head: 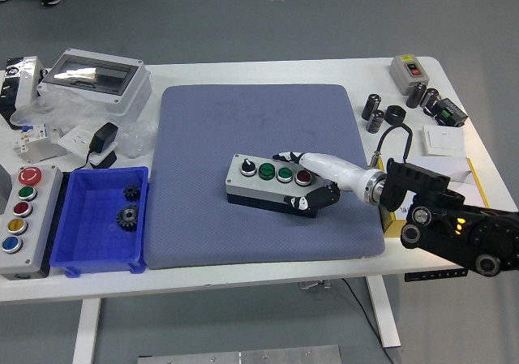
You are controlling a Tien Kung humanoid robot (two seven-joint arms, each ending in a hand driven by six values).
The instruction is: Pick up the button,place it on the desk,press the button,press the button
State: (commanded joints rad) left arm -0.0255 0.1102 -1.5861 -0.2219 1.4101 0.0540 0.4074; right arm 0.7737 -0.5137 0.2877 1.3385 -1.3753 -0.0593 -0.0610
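Here the right hand [312, 182] reaches in from the lower right of the frame and is closed around the right end of the button box [268, 182], a grey box on a black base with a black knob, two green buttons and a red button along its top. The white fingers [293, 156] lie over the box's far edge near the red button, while the black thumb curls against its near side, so the box is gripped between them. The box sits slightly tilted, right of centre on the blue-grey mat [263, 169]; whether its base rests on the mat or is just lifted cannot be told.

The black arm [454, 226] runs back to the lower right edge, over a white sheet and a yellow-edged item.

At the left of the frame lies a second button box [23, 218] with red, green, red, yellow and blue buttons, and just right of it a blue bin [81, 254] holding two dark gears [128, 206]. In the upper left is a grey enclosure with a clear lid [93, 79]. In the upper right sit a small switch box [408, 70] and several black cylindrical parts [375, 114].
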